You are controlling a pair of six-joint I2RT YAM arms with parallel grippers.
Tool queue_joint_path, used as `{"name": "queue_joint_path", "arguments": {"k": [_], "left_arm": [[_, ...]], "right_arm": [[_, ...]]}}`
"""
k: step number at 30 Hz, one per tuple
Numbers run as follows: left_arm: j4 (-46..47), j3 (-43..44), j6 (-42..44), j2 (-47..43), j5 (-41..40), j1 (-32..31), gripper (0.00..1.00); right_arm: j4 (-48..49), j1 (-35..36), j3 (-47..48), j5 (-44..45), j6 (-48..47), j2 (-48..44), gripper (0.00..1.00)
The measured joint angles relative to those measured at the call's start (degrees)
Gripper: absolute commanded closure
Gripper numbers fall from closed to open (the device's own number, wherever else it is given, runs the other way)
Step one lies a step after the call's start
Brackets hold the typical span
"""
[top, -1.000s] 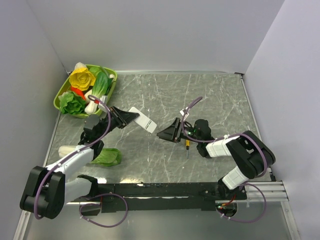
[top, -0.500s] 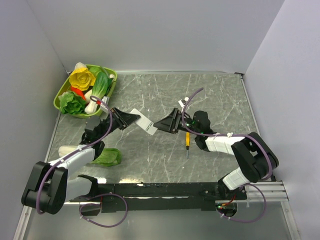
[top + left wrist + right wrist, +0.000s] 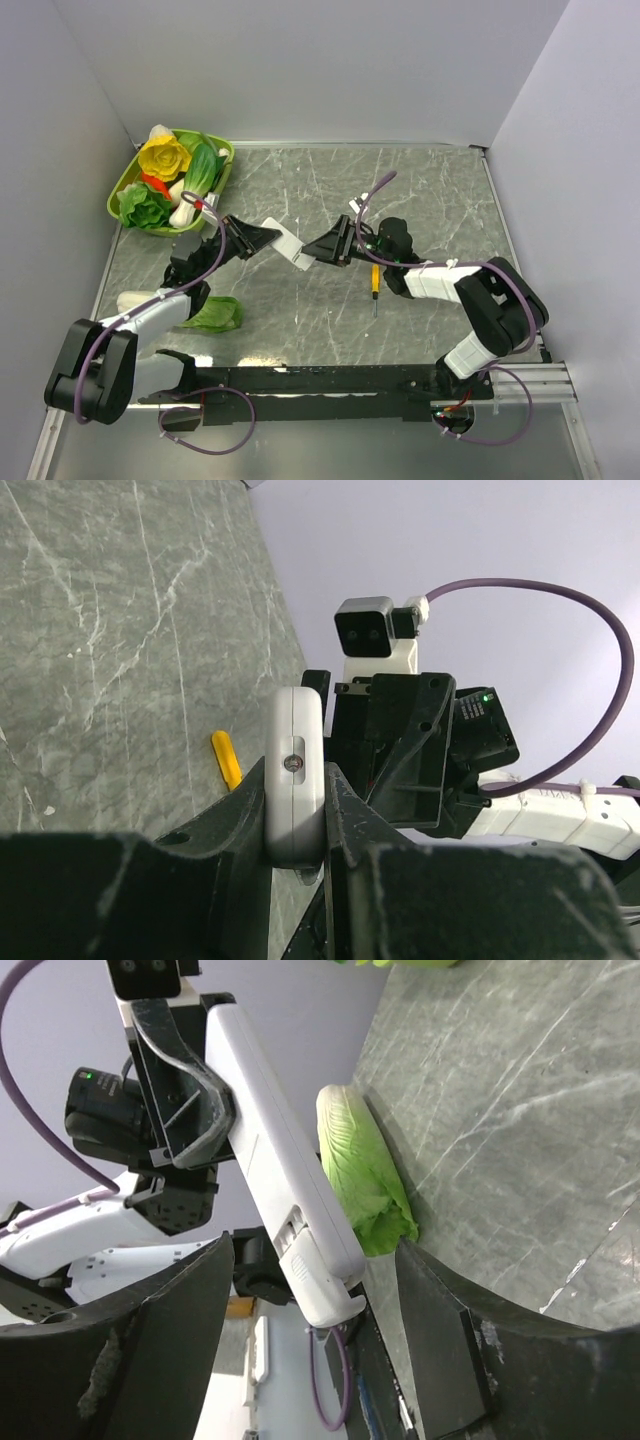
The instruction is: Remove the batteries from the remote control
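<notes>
The remote control (image 3: 286, 243), a slim white bar, is held up off the table with my left gripper (image 3: 262, 238) shut on one end. In the left wrist view the remote control (image 3: 295, 770) shows end-on, pinched by the left gripper (image 3: 296, 785). My right gripper (image 3: 316, 251) faces it from the right. In the right wrist view the remote control (image 3: 275, 1150) has its free end, with a ribbed cover piece (image 3: 322, 1278), between the wide-apart fingers of my right gripper (image 3: 315, 1295), with a gap on each side. The batteries are hidden.
A yellow-handled screwdriver (image 3: 375, 286) lies on the marble table (image 3: 430, 200) below the right gripper, also seen as a yellow screwdriver handle (image 3: 227, 759). A leafy green vegetable (image 3: 215, 314) lies near the left arm. A green basket (image 3: 126, 184) of vegetables stands at the back left.
My right gripper has moved left, away from the screwdriver, until its fingers straddle the remote's free end. Its jaws opened wider, then narrowed a little. The left gripper kept hold of the remote.
</notes>
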Motion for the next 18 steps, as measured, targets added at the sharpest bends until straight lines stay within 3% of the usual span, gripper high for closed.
{"name": "queue_joint_path", "arguments": {"k": [9, 18], "left_arm": [[-0.1, 0.0, 0.0, 0.2, 0.0, 0.0, 0.99], [-2.1, 0.8, 0.7, 0.2, 0.0, 0.0, 0.99]], "right_arm": [[0.6, 0.8, 0.2, -0.1, 0.5, 1.8, 0.56], [2.2, 0.8, 0.0, -0.2, 1.5, 3.1, 0.62]]}}
